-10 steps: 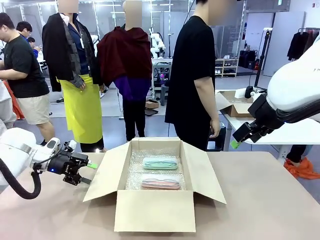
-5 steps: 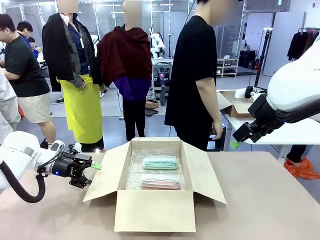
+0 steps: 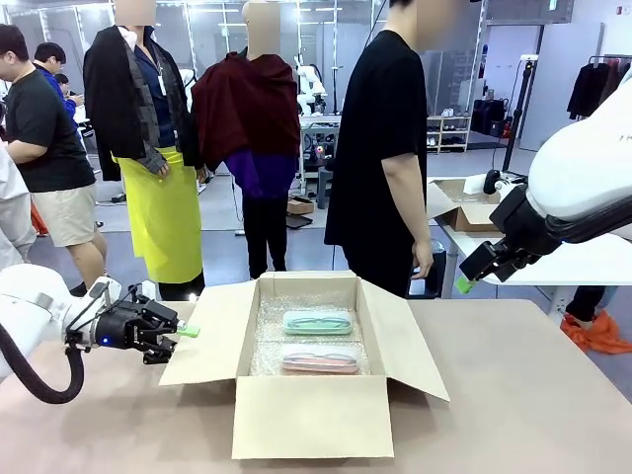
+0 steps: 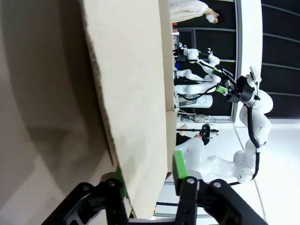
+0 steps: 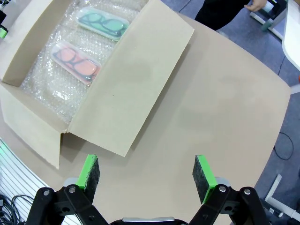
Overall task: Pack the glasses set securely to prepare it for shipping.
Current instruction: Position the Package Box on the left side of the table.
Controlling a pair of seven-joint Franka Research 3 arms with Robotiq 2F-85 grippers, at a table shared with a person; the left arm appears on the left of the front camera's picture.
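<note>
OK, nearest me the cardboard box (image 3: 312, 415) sits mid-table w/ all flaps open. My left gripper (image 3: 184, 332) is low at the box's left side, fingers pinched on the outer edge of the left flap (image 3: 204, 336); the left wrist cam shows one green pad (image 4: 179, 164) on each face of that flap edge, so it's a clamp on cardboard. Inside, on bubble wrap (image 3: 272, 341), the pale pink case (image 3: 319, 359) lies in the nearer half, the mint-green case (image 3: 317, 322) just beyond it in the farther half, apart from each other. Both lie flat, long axes running left-right across the box, parallel to its near wall. From the right wrist cam I can see dark glasses thru each clear shell. My right gripper (image 3: 464, 284) hangs high, well right of the box and above the table (image 3: 533, 395), fingers spread wide, nothing between them. Far side, a person in black (image 3: 380, 148) stands behind the box.
</note>
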